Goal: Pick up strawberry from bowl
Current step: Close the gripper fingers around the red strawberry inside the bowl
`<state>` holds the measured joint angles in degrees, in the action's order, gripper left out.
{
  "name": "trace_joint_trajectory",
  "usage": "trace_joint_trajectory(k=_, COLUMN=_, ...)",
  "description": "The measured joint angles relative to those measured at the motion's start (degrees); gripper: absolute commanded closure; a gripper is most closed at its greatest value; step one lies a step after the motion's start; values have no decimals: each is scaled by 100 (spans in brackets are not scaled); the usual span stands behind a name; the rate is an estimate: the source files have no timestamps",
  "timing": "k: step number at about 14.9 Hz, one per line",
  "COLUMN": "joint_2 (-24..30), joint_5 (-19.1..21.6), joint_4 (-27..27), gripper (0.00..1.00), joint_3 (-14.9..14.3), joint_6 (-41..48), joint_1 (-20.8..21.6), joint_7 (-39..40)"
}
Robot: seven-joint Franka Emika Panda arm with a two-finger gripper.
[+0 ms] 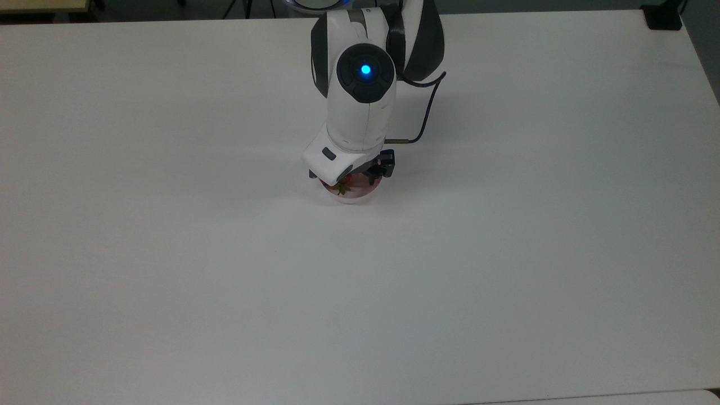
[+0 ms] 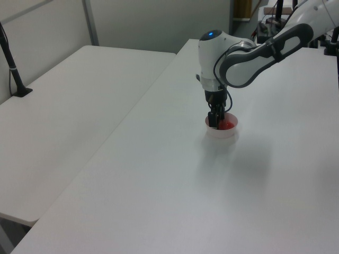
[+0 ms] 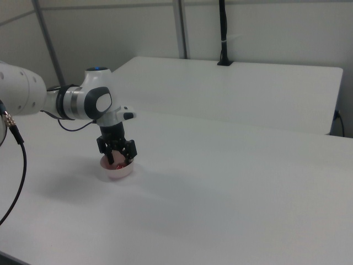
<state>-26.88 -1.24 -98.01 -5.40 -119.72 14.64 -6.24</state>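
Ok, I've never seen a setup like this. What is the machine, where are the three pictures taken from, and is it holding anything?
It is a single robot arm with a two-finger tool at its end. One picture looks down from above; the other two look across the white table from opposite sides. On the table stands a small pink bowl with a red strawberry inside. The tool is lowered into the bowl, fingers apart around the strawberry. Nothing is lifted yet.

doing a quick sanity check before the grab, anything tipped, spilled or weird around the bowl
Nothing stands out. The bowl sits upright on the white table, the strawberry lies inside it, and the tool is lowered over it, fingers spread.
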Motion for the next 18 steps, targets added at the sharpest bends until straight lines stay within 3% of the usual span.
trace_joint_trajectory(k=6, joint_2=-91, joint_5=-31, joint_4=6, gripper=48, joint_3=1, joint_6=-145, joint_1=13, joint_7=3)
trace_joint_trajectory(k=18, joint_2=198, joint_5=-31, joint_4=135, gripper=49, joint_3=-9, joint_6=-119, joint_1=39, joint_7=-1)
